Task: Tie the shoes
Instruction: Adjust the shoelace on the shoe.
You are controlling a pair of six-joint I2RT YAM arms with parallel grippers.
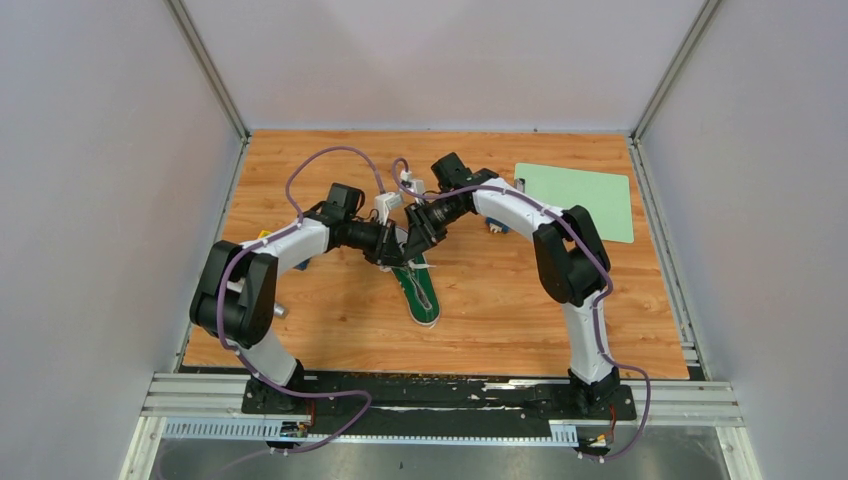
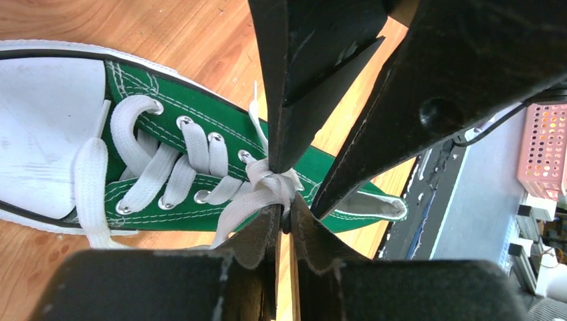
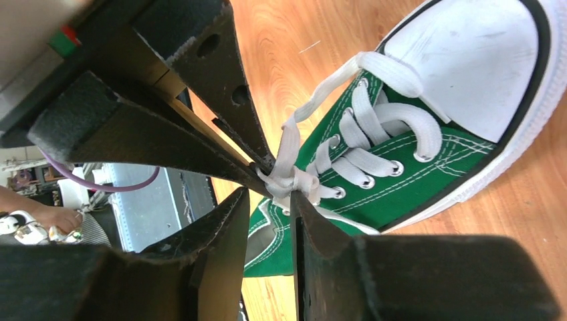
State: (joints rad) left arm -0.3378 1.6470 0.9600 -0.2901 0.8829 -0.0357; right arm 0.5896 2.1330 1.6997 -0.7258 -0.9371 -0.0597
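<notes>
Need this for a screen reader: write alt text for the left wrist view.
Close-up: both tools meet at the white laces bunched over the top eyelets of a green sneaker. The left tool pinches them; the right tool straddles them, jaws apart.

Around our wooden table

We see a pale green mat (image 1: 580, 200) lying flat at the far right corner of the table (image 1: 330, 330). Plain grey walls (image 1: 430, 60) close in three sides, and a pink perforated basket (image 2: 543, 150) sits beyond the table's edge.
</notes>
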